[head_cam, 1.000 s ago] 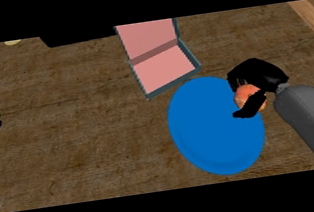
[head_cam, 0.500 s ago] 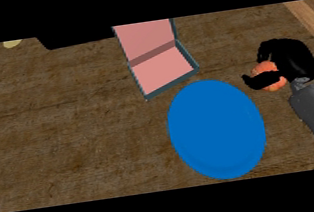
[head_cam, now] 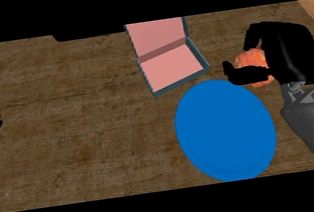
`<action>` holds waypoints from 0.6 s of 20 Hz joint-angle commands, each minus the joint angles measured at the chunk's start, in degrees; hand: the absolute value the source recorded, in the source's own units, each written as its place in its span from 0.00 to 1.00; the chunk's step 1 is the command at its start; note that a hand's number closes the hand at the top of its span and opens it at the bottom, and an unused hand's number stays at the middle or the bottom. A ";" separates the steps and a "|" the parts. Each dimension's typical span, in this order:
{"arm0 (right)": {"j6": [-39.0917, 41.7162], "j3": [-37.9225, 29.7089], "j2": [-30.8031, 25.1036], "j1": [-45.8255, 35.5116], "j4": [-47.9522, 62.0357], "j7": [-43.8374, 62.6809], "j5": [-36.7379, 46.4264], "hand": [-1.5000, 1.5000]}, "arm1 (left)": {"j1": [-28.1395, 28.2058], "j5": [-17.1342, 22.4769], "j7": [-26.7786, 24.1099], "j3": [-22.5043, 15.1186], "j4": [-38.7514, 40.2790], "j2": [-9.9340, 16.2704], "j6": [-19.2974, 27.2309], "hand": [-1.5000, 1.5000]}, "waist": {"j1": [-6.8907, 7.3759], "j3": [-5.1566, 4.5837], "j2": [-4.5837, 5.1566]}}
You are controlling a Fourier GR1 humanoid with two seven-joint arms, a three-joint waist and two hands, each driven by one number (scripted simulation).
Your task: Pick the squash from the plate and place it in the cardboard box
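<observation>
orange squash (head_cam: 251, 60), blue plate (head_cam: 225, 131), pink box (head_cam: 168, 56), black right hand (head_cam: 287, 52).

1. The worktop (head_cam: 82, 133) is brown with a rough woodgrain look, and lighter wooden strips run along its far left and far right edges.
2. A blue plate (head_cam: 225, 129) lies flat on it, right of centre, with nothing on its face.
3. A box (head_cam: 168, 56) with a pink inside and a teal rim lies open just beyond the plate, its near corner close to the plate's far edge.
4. A dark object (head_cam: 90, 32) sits at the far edge, left of the box; only its near side shows.
</observation>
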 commanded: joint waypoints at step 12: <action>-3.62 -9.45 15.54 -26.78 19.32 6.08 -2.38 1.00 | -4.17 -2.15 1.63 -1.05 -0.17 -1.88 -2.40 0.50 | 3.09 0.09 1.14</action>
